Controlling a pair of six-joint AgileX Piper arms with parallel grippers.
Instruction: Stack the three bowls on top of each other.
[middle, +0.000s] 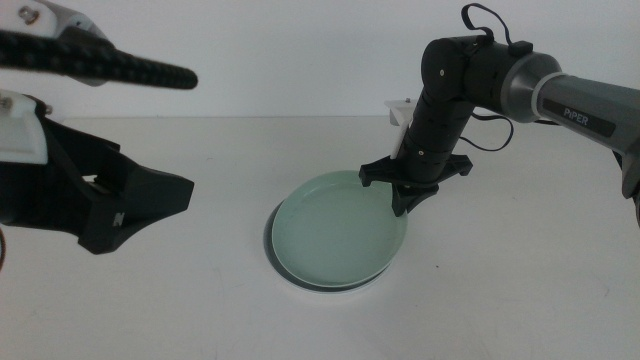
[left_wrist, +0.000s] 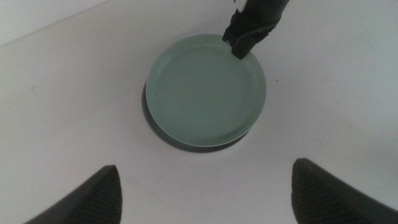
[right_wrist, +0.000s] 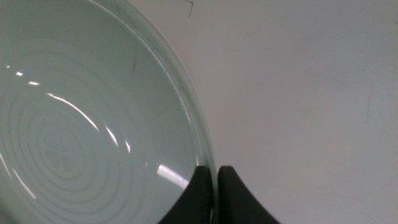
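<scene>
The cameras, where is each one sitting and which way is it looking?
Middle view: sits high, looking forward and down at the table; both arms show, the right gripper at the mint green bowl, which lies on the stack.
Left wrist view: rides the left arm, looking down on the bowl; the left gripper shows, open, hovering away from it.
Right wrist view: rides the right arm, close to the bowl's rim; its gripper pinches that rim.
All three share the mint green bowl.
</scene>
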